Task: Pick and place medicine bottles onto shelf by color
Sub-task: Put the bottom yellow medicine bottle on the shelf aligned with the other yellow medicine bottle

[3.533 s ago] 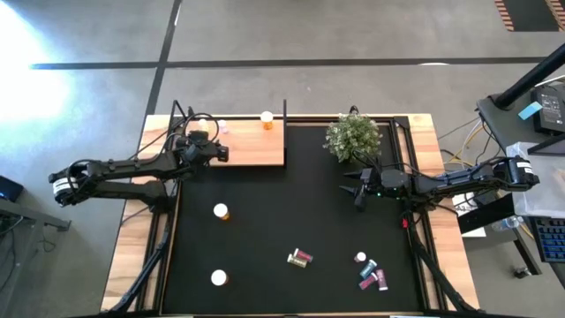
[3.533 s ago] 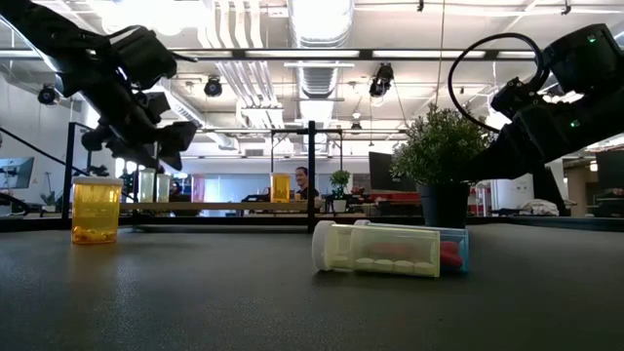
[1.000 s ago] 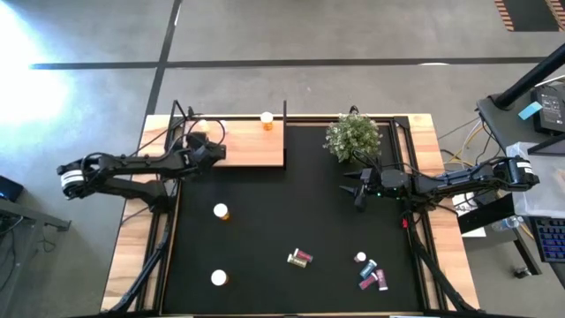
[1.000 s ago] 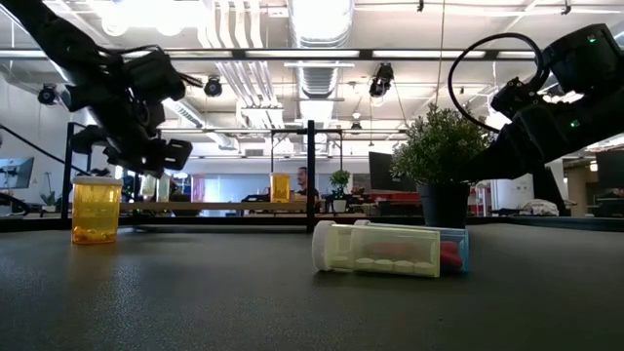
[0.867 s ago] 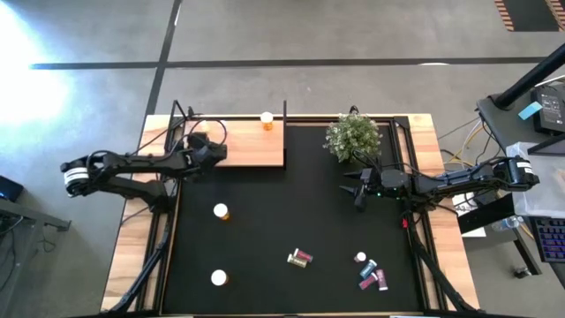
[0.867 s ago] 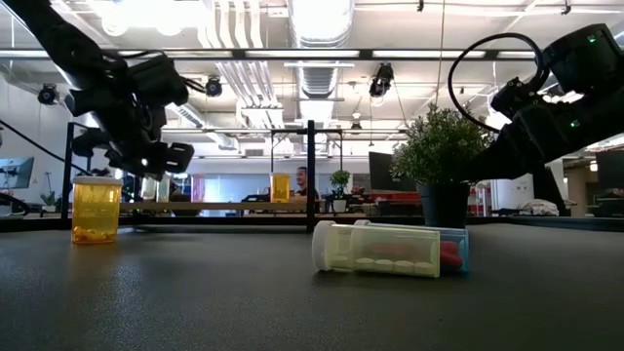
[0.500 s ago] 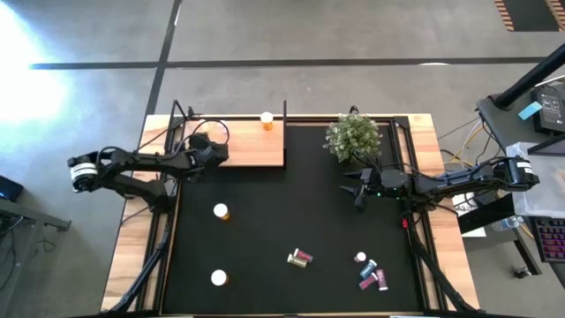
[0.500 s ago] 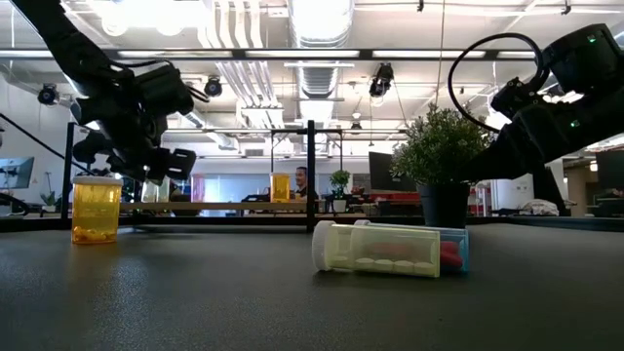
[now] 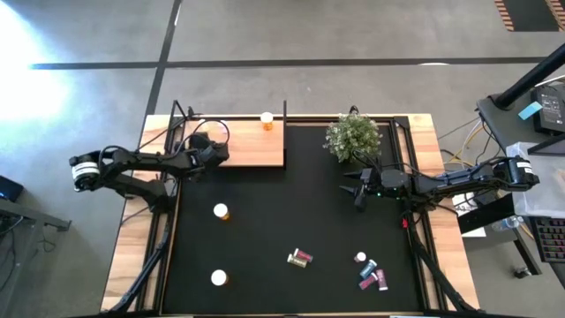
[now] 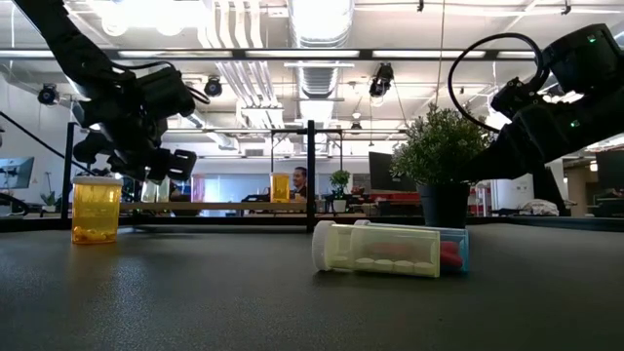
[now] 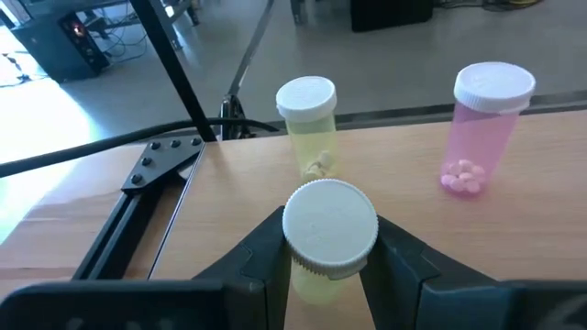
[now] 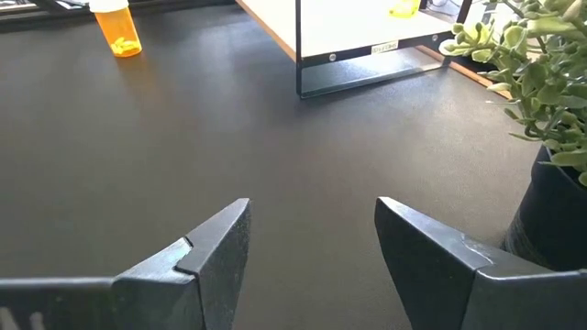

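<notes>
My left gripper [image 11: 328,240] is over the left end of the light-wood shelf [image 9: 252,146], shut on a yellowish white-capped bottle [image 11: 329,225]. On the board beyond it stand another yellowish bottle [image 11: 310,124] and a pink one [image 11: 481,128]. An orange bottle [image 9: 267,120] stands at the shelf's far right corner. Two orange bottles [image 9: 221,212] [image 9: 218,277] stand on the black mat. Several bottles [image 9: 300,258] [image 9: 369,272] lie near the front. My right gripper [image 9: 354,188] waits open above the mat beside the plant. My left gripper pinches the yellowish bottle's body just under its white cap [image 11: 316,275], one finger [image 11: 266,243] on each side. The fingers slant down from the table's left. The bottle stands upright in the hold. The fingers hide its base, so I cannot tell if it touches the board.
Thin black posts [image 9: 284,113] rise at the shelf's edges. A green potted plant [image 9: 353,137] stands at the mat's far right, close to my right gripper. A pale bottle [image 10: 380,251] lies on its side nearest the low camera. The middle of the mat [image 9: 291,203] is bare.
My left gripper, still shut on the yellowish bottle, has gone a little toward the table's right, farther over the shelf's left end, and has come down slightly toward the board. The bottle has stayed upright in it.
</notes>
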Controlling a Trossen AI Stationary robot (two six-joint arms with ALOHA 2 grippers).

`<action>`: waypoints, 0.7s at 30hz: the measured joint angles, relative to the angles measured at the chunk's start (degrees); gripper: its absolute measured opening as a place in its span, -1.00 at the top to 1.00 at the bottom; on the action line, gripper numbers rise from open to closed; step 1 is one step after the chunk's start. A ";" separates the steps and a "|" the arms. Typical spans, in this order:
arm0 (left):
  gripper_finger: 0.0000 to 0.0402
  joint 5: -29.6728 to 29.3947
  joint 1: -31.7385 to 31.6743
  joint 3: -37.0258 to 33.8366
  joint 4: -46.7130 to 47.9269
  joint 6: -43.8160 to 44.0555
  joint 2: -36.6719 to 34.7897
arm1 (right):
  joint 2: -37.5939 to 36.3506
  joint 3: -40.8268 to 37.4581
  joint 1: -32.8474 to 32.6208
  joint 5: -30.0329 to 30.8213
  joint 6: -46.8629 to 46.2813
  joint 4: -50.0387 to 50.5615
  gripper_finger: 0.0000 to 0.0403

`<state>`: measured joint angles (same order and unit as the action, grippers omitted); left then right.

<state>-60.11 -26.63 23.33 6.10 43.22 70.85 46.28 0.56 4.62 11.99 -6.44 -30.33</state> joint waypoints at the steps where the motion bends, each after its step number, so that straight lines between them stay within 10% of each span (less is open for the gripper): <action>1: 0.55 0.01 0.00 0.02 -0.27 0.00 0.00 | -0.01 0.00 0.01 0.01 0.00 0.00 -0.11; 21: 0.46 -0.27 -0.54 0.02 -2.22 -0.02 0.31 | -0.02 0.00 0.02 0.00 0.00 0.00 -0.11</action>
<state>-60.38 -27.17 23.35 3.88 43.20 71.16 46.26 0.56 4.64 11.99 -6.44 -30.33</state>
